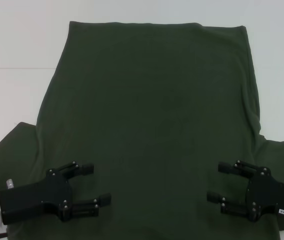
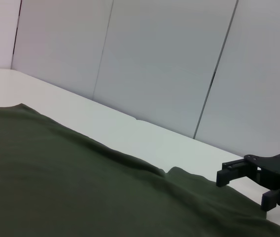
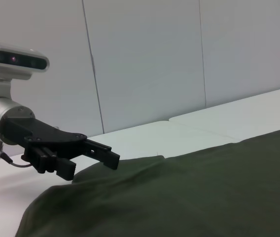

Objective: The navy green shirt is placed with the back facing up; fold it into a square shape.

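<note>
The navy green shirt [image 1: 152,100] lies flat on the white table, plain side up, its straight hem at the far end and its sleeves spread at the near left and near right. My left gripper [image 1: 97,184] is open and empty over the shirt's near left part. My right gripper [image 1: 216,182] is open and empty over its near right part. The two face each other across the shirt's middle. The shirt also shows in the left wrist view [image 2: 56,187] with the right gripper [image 2: 246,190] beyond it, and in the right wrist view [image 3: 189,192] with the left gripper [image 3: 93,165] beyond it.
The white table [image 1: 12,45] shows bare around the shirt's far end and both sides. Pale wall panels [image 2: 159,59] stand behind the table. The shirt's right side edge [image 1: 254,100] is slightly rumpled.
</note>
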Robot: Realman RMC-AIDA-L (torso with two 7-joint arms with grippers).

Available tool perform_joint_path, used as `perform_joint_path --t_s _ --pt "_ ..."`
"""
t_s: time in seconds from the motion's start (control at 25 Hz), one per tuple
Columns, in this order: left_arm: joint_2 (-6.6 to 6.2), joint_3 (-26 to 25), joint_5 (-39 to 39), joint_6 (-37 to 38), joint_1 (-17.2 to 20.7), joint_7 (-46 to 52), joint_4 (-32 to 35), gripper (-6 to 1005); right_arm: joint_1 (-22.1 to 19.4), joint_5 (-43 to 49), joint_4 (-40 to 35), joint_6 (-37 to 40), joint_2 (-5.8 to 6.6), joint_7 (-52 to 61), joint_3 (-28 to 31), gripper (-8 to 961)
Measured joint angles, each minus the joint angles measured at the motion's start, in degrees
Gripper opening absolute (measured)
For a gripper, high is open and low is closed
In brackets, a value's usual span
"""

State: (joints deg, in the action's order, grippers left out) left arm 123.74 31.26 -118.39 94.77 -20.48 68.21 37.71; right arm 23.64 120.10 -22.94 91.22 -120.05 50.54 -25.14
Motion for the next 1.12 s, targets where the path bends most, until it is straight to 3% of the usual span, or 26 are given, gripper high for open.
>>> perform_joint_path --t_s 0.6,0.92,1.12 --pt "-0.03 -0.3 0.2 0.4 0.1 3.1 0.1 947 0.0 0.0 0.0 0.0 0.0 0.0 0.0 817" --pt "-3.78 -1.2 -1.2 3.2 -2.1 27.7 2.0 947 0.2 0.0 0.0 -0.3 0.0 0.0 0.0 818" --pt "-6.01 -3.4 -5.3 4.2 -2.5 46.5 9.0 946 0.0 0.0 0.0 -0.5 -0.01 0.0 0.0 817"
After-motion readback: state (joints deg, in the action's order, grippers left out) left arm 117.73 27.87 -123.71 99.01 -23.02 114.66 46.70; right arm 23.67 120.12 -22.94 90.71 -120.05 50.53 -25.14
